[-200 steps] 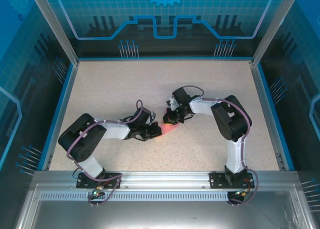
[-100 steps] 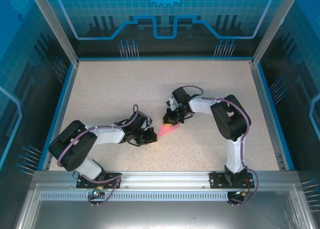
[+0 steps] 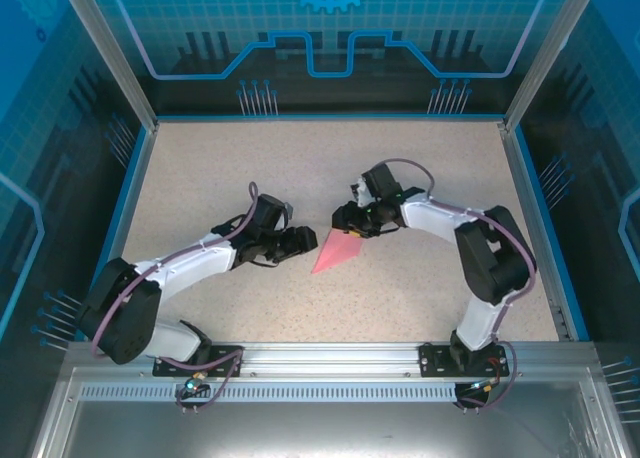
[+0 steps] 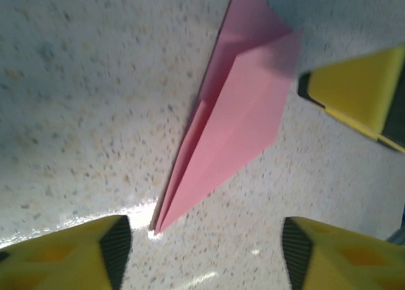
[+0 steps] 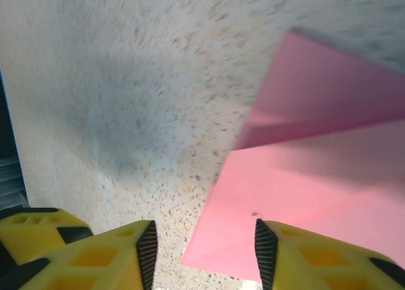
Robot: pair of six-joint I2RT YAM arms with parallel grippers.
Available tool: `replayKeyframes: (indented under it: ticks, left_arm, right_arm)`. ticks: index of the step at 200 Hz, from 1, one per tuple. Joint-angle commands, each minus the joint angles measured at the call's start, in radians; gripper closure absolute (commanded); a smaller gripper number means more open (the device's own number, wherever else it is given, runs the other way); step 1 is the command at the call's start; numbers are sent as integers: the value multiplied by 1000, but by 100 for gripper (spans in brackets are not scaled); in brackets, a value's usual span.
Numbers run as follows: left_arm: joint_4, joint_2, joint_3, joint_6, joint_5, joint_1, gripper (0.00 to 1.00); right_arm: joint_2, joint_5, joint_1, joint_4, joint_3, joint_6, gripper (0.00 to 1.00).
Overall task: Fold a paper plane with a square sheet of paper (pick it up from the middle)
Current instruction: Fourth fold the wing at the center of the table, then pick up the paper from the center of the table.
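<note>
Jaws parted both sides, paper plane (image 3: 337,252) ungripped

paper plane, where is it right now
In the top view the paper plane lies on the table near its middle, between the left gripper and the right gripper, its nose pointing toward the near left.

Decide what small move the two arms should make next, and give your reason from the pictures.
Probably draw both arms back a little, away from the paper plane. It lies on the table already folded to a pointed dart with a centre crease. The left tool and the right tool both stand open next to it, and neither grips it, so both are free to draw back.
</note>
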Motion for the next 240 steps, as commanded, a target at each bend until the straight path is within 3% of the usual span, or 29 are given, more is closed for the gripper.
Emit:
replayKeyframes:
  ticks: [1, 35, 102, 154, 240]
  left_arm:
    - [-43, 32, 51, -19, -96, 16, 24]
    - [-17, 126, 113, -15, -29, 25, 17]
    - [66, 281, 184, -31, 103, 25, 16]
    - [102, 372, 224, -39, 197, 20, 24]
    - [94, 417, 235, -35, 235, 7, 35]
  right_arm:
    - [-38, 86, -44, 55, -84, 126, 49]
    - [-30, 106, -71, 92, -111, 178, 49]
    - [78, 69, -67, 81, -33, 197, 56]
    - [113, 32, -55, 96, -17, 197, 59]
    - [131, -63, -22, 181, -14, 210, 61]
